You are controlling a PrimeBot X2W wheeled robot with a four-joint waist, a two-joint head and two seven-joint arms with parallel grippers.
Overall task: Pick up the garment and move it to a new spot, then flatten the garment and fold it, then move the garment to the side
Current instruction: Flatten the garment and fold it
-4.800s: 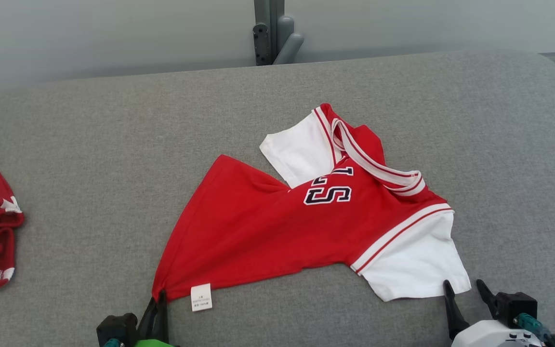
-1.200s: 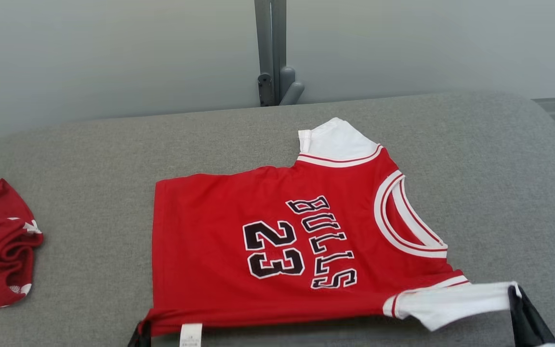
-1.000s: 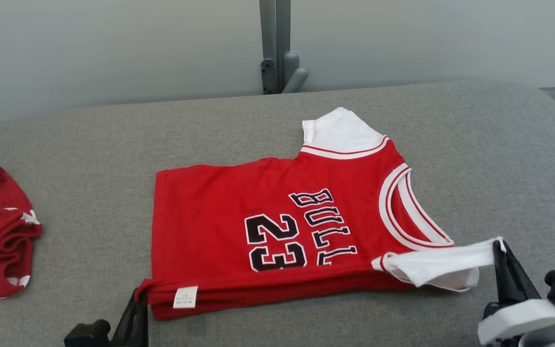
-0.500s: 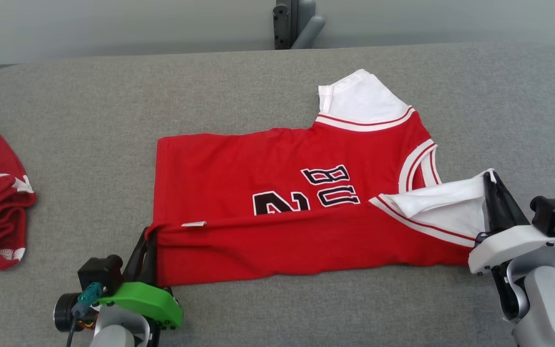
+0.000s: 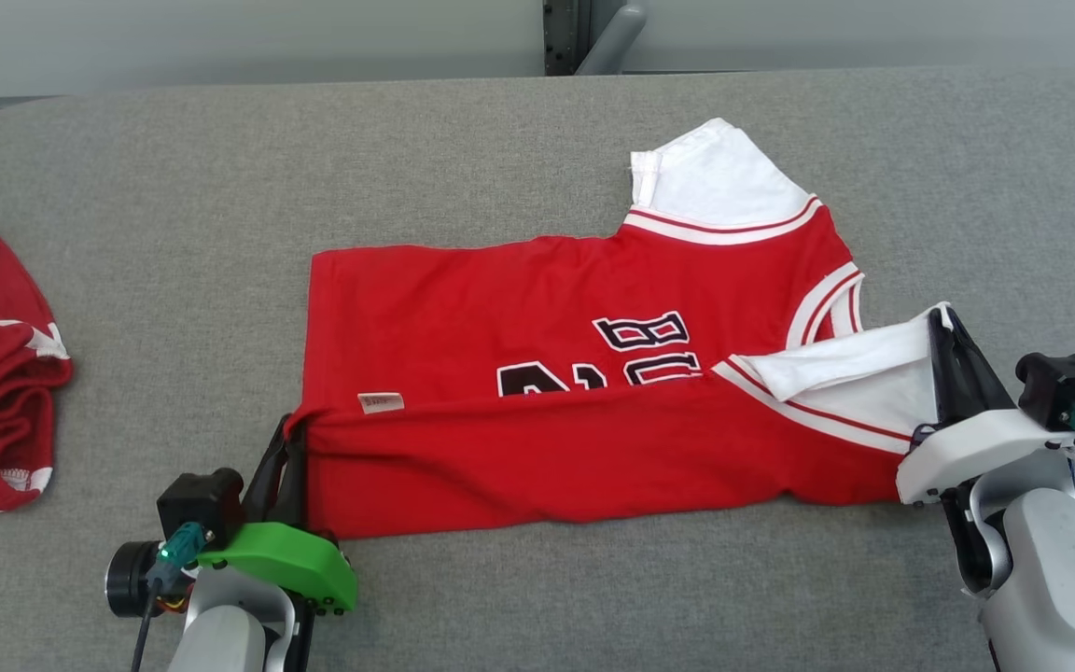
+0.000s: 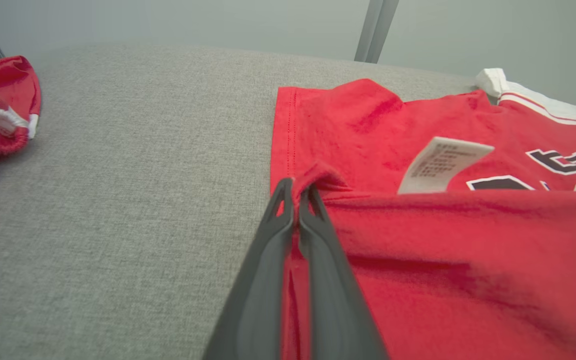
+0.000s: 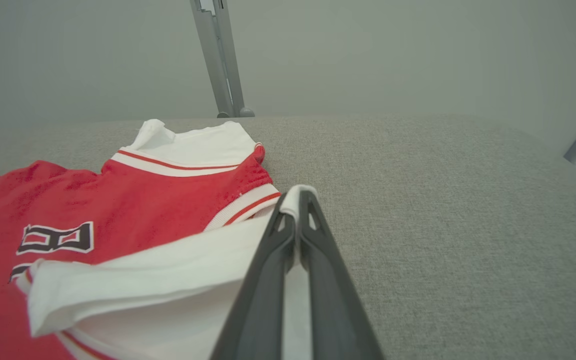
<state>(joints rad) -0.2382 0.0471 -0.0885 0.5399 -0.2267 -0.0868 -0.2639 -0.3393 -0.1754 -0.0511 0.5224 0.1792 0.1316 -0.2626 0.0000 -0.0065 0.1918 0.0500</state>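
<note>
The garment (image 5: 593, 392) — long axis spanning left gripper (image 5: 287, 434) to right gripper (image 5: 944, 319) — is clamped at both ends, far edge ahead.

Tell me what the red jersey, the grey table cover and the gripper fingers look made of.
Jersey: soft knit fabric, matte and slightly fuzzy; it creases and drapes. Probably cotton or a blend.
Table cover: woven grey textile, matte, with a visible heathered weave; rounded edges suggest padding.
Left gripper fingers: dark grey, smooth, semi-matte, with cutouts near the tips; likely moulded plastic or rubber.
</note>
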